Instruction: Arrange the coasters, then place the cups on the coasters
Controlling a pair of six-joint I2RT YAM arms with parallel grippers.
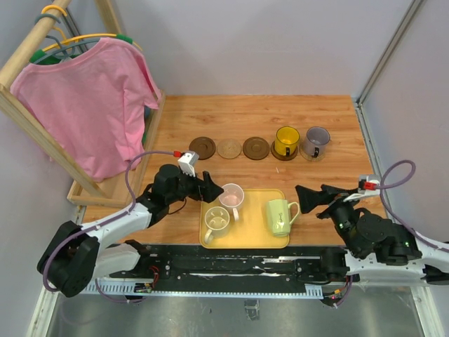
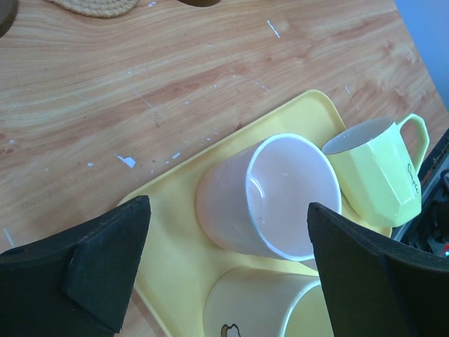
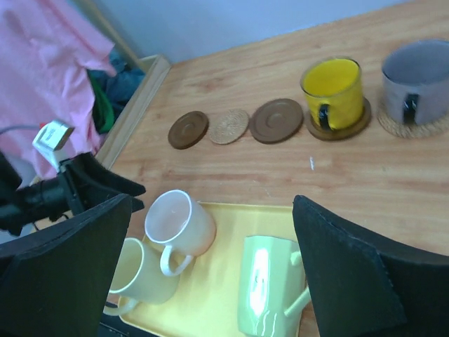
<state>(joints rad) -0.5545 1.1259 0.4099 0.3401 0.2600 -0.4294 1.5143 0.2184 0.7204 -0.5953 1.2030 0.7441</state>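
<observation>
While wide open, left gripper (image 2: pixel 228 210) empty

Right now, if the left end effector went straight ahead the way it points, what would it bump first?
Probably the pale pink cup on the yellow tray: it sits straight ahead of the left end effector, between its open fingers. The distance is hard to judge.

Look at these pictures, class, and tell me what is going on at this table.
Two robot arms are setting cups on coasters. The yellow cup and the grey-purple cup already stand on coasters at the far side; three coasters beside them are bare. The pink cup, cream cup and green cup are on the yellow tray. The left pincer is open with a finger either side of the pink cup; the right pincer is open and holds nothing.
</observation>
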